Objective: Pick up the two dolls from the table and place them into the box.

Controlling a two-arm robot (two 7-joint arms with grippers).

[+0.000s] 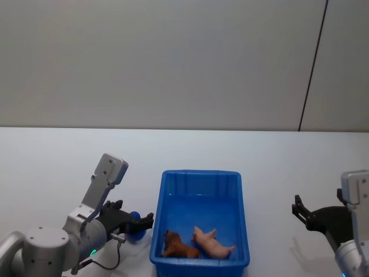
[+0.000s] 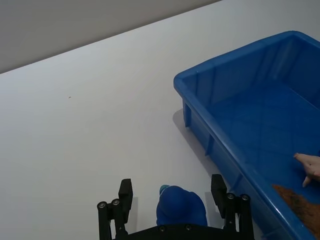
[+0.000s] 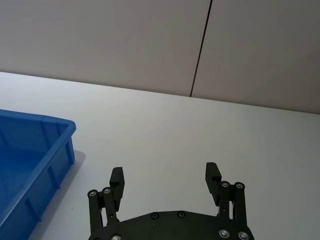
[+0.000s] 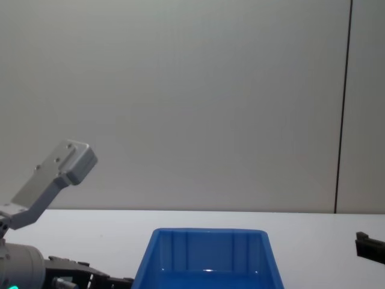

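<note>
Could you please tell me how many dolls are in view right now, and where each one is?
3. The brown doll and pink doll lie inside the blue box; the blue doll sits on the table between the open left pincer's fingers.

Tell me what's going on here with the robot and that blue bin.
The left claw sits open around a rounded blue doll on the table, just left of the blue box. A brown doll and a pink doll already lie inside the box near its front wall. The right claw hovers open and empty over the table to the box's right.
</note>
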